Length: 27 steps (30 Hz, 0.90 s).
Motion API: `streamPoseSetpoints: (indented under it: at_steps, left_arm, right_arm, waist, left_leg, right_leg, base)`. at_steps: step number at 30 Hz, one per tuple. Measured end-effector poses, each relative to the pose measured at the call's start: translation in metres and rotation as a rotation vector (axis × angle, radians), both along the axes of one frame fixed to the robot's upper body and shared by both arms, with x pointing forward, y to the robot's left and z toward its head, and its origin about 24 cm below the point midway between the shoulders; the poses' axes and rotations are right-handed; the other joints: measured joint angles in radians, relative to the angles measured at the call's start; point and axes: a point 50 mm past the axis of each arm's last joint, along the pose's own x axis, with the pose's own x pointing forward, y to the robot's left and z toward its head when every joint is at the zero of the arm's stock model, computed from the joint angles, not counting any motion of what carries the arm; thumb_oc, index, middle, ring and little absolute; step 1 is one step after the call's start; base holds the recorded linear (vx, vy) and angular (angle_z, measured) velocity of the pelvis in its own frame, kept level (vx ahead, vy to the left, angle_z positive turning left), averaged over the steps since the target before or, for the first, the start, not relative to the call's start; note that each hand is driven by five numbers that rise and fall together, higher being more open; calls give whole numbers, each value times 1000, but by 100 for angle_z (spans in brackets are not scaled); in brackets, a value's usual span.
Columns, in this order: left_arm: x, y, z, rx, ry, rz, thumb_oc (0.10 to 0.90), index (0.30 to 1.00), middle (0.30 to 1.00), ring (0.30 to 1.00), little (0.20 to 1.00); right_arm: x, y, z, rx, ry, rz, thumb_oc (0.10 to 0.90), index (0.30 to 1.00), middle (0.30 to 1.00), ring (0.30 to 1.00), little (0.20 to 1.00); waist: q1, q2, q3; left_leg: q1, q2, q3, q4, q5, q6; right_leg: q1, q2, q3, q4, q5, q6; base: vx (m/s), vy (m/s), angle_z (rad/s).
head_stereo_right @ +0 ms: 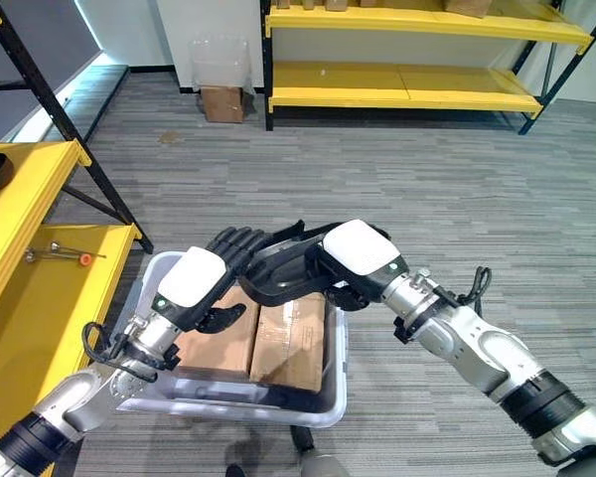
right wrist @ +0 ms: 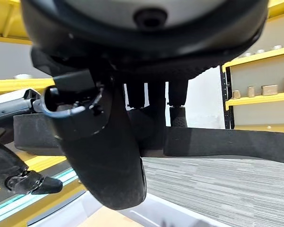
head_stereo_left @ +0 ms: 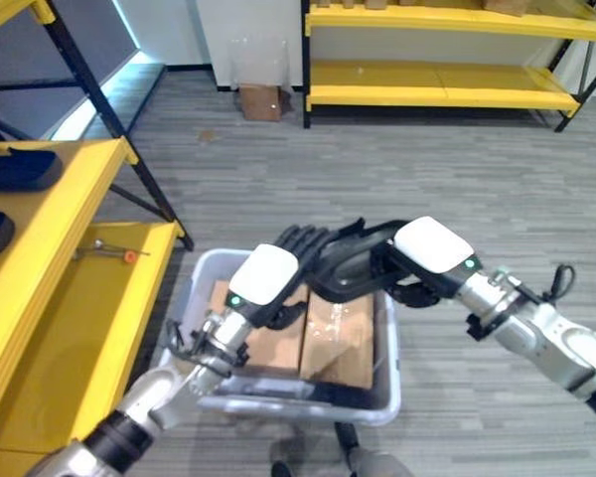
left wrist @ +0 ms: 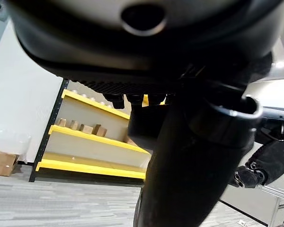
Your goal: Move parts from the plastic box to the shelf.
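Low centre of the frame: the box sits on the floor, cardboard parts inside. Just above it both hands share one black part. The right hand is curled round its end. The left hand has fingers extended against the other end.

Risk: with only one hand gripping, the part may pivot and fall back.

Left edge: the shelf, well apart.
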Motion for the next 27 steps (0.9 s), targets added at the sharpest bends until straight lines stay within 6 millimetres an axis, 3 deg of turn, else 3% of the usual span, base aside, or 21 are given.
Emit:
streamPoseSetpoints:
  at_steps: [4,14,20,27]
  left_arm:
    - [1,-3,2,28,-23,-15,900,1000,1000,1000,1000]
    - [1,-7,1,37,-22,-32,900,1000,1000,1000,1000]
    - [2,-7,2,43,-29,-32,900,1000,1000,1000,1000]
    - [4,-8,5,43,-38,-31,900,1000,1000,1000,1000]
  right_arm:
    - [-1,5,-4,13,13,14,400,300,300,300,300]
    - [-2,10,-10,18,35,31,400,300,300,300,300]
    - [4,16,4,8,5,52,400,300,300,300,300]
    - [5,18,4,22,29,55,400,300,300,300,300]
  waist:
    - [3,-11,-7]
    - [4,-12,-7]
    - [4,-12,-7]
    - [10,-12,-7]
  left_leg:
    - [0,0,0,0,0,0]
    - [-2,0,-2,0,0,0]
    - [-3,0,-1,0,0,0]
    - [-6,0,-2,0,1,0]
  right_leg:
    - [0,-1,-1,0,0,0]
    - [-1,-1,-1,0,0,0]
    - [-2,0,-1,0,0,0]
    - [-5,0,-1,0,0,0]
  base:
    - [0,0,0]
    - [0,0,0]
    - [0,0,0]
    - [0,0,0]
